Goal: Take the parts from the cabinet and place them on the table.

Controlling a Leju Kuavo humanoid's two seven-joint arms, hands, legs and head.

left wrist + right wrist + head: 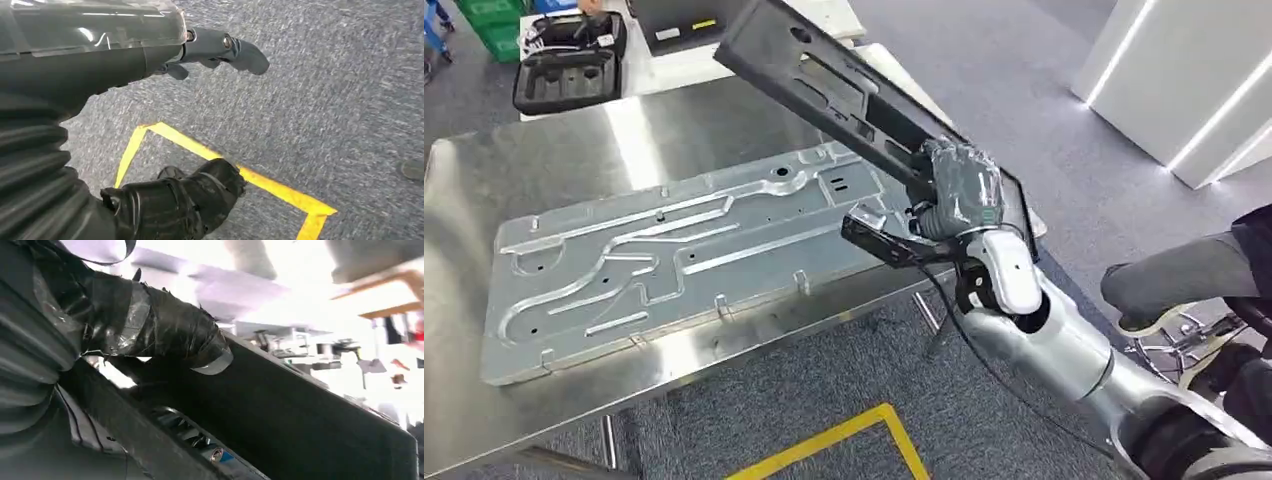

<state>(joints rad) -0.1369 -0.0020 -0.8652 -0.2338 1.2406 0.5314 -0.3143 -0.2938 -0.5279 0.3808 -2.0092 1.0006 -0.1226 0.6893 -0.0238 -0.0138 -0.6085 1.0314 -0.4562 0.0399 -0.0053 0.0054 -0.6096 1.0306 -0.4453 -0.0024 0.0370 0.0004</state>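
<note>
Carry step: right hand (959, 190) clamped round black part (824, 85), tilted above counter (514, 165). Left hand (200, 50) hangs, fingers spread, empty. Next, prob.: lower part flat beside silver panel (684, 245), then release.

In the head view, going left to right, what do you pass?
Black case on the far table → silver stamped panel lying on the steel table → right hand holding the black part → white angled structure on the floor.
</note>
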